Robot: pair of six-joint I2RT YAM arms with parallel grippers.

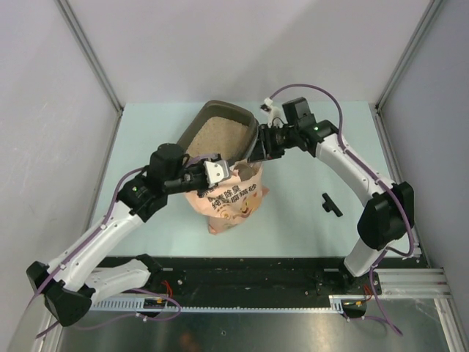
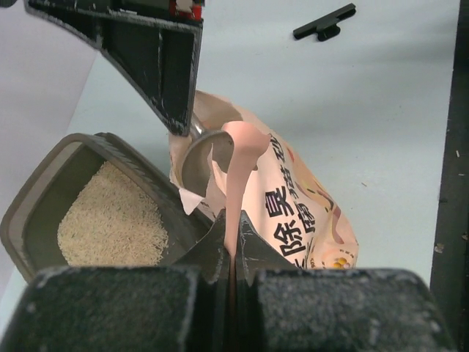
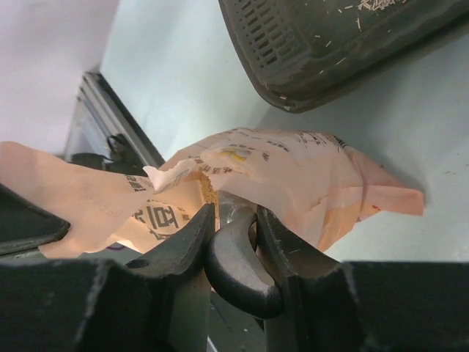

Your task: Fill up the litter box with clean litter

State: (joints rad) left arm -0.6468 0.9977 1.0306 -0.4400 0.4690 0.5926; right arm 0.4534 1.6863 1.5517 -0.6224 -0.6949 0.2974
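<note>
Salmon-pink crinkly bag with a cartoon cat and Chinese print (image 1: 233,199) is sitting on the pale green table (image 1: 308,169), and both arms are meeting at its torn-open top. Left gripper (image 2: 231,246) is clamping flat onto a strip of the bag's edge, fingers together with only the pink film between them. Right gripper (image 3: 234,220) is pinching the dark curved handle of a grey metal scoop (image 2: 207,158). Only part of the bowl is showing, the rest is hiding behind the bag's lip, so I can't tell if anything's in it.

Dark grey-brown shallow plastic litter box (image 1: 196,126) is lying just beyond the bag, and from above the right gripper is covering its near corner. Pale beige grainy litter (image 2: 110,224) is lying across its floor, with bare tray showing along one side. Small black T-shaped piece (image 1: 331,204) is lying off to the right, too small to identify.
</note>
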